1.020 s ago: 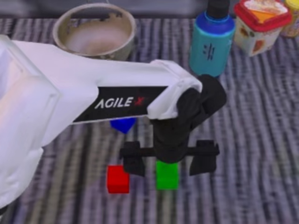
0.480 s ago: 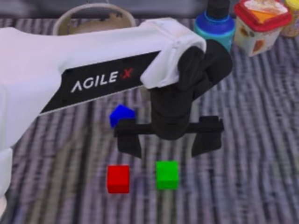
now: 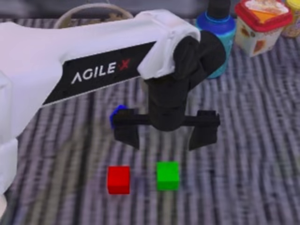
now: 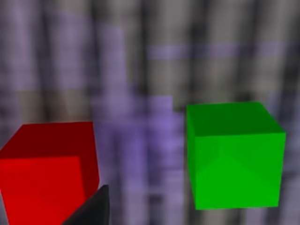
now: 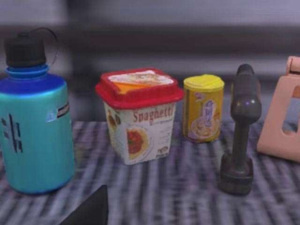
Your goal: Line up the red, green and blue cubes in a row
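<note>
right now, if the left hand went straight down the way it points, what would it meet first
Probably bare table. The left hand hangs open and points down, above and just behind the gap between the red cube and green cube. Depth is unclear, so it might clip the green cube.

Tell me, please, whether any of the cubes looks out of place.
The blue cube does. It sits farther back on the table, mostly hidden under the left tool, which is open. The red cube and green cube already lie side by side in front. Nothing looks spilled or damaged.
</note>
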Motion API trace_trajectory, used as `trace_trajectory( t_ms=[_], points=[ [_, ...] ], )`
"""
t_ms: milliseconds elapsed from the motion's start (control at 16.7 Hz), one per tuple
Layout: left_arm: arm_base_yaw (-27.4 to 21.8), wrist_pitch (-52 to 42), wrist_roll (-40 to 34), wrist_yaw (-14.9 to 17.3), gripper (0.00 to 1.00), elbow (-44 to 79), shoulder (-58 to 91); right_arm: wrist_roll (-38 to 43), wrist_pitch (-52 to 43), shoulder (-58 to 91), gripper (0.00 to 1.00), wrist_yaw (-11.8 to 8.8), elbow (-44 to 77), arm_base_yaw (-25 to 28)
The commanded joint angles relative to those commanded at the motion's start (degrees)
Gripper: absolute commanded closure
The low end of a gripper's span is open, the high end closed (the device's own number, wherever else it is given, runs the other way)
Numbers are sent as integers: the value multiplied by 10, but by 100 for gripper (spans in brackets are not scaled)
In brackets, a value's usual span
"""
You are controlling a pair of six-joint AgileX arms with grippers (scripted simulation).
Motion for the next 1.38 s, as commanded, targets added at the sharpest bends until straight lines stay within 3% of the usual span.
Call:
trace_trajectory(
  t_ms=[540, 720, 1200, 1380],
  points=[
    [139, -31, 371, 7, 0, 102, 84, 0, 0, 0, 0, 0, 0, 0],
    [177, -35, 455, 8, 0, 127, 100, 0, 0, 0, 0, 0, 0, 0],
    [189, -33, 483, 7, 0, 135, 104, 0, 0, 0, 0, 0, 0, 0],
    [191, 7, 483, 7, 0, 104, 116, 0, 0, 0, 0, 0, 0, 0]
  ],
)
